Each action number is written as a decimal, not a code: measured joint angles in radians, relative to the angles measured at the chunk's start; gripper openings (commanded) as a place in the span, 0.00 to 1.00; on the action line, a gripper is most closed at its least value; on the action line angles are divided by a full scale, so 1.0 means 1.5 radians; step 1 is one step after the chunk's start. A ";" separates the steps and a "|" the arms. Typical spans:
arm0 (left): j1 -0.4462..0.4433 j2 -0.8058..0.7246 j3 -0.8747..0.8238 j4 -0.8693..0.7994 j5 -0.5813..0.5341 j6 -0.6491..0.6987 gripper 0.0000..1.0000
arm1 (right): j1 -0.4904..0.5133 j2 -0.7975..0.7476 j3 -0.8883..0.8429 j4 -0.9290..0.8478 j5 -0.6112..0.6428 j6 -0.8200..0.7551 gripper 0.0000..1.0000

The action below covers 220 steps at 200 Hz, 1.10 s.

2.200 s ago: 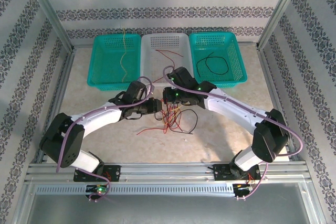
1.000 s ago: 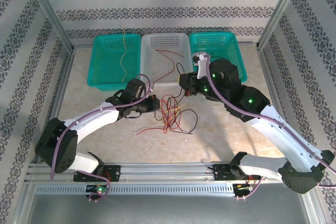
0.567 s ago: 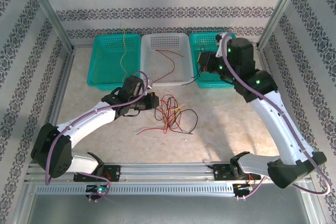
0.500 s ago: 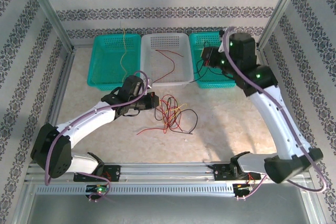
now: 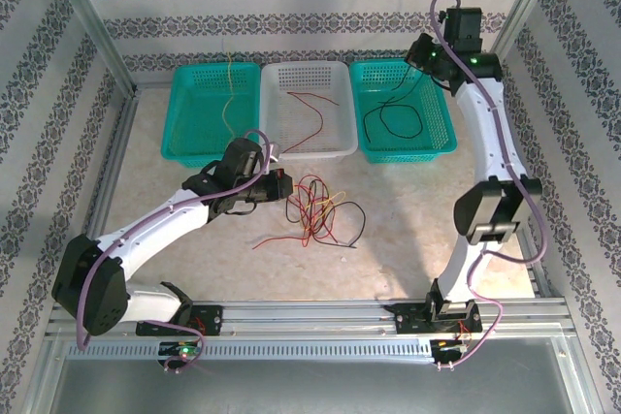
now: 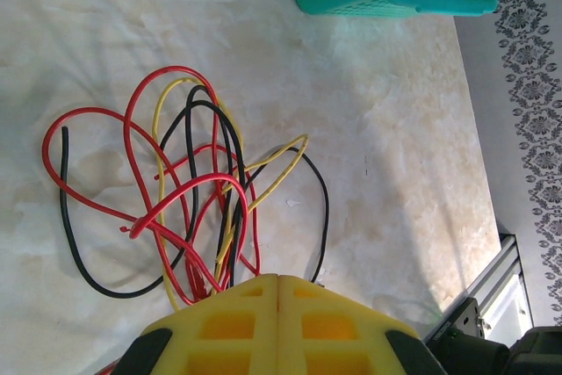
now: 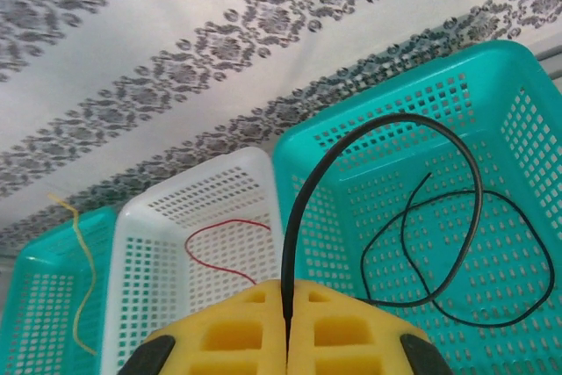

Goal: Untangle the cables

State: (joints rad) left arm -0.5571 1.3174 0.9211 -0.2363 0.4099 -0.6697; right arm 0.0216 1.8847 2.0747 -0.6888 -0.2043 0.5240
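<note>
A tangle of red, yellow and black cables (image 5: 315,210) lies on the table in front of the baskets. My left gripper (image 5: 285,185) hovers above the tangle's left edge. In the left wrist view it (image 6: 277,278) is shut, the wires (image 6: 186,185) run under its tips, and none shows between the pads. My right gripper (image 5: 418,56) is raised high over the right teal basket (image 5: 441,113). It (image 7: 286,294) is shut on a black cable (image 7: 386,120) that arcs up and then down into that basket, where another black cable (image 7: 457,256) lies in a loop.
The left teal basket (image 5: 184,109) holds a yellow cable (image 5: 228,104). Between the teal ones, a white basket (image 5: 281,94) holds a red cable (image 5: 315,121). Metal frame posts (image 5: 519,7) and patterned walls close in the table, and a rail (image 5: 310,317) runs along the near edge.
My right arm has pulled a black cable out of the tangle and swung up and back over the right teal basket. The left gripper has stayed at the tangle.
</note>
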 measured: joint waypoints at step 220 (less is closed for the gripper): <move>0.000 0.107 0.034 -0.049 -0.050 -0.005 0.54 | 0.316 -0.406 -0.715 0.164 0.014 0.079 0.43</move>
State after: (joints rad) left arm -0.5568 1.4784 0.9714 -0.3103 0.3355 -0.6765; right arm 0.4961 1.2758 1.0023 -0.4431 -0.1837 0.6426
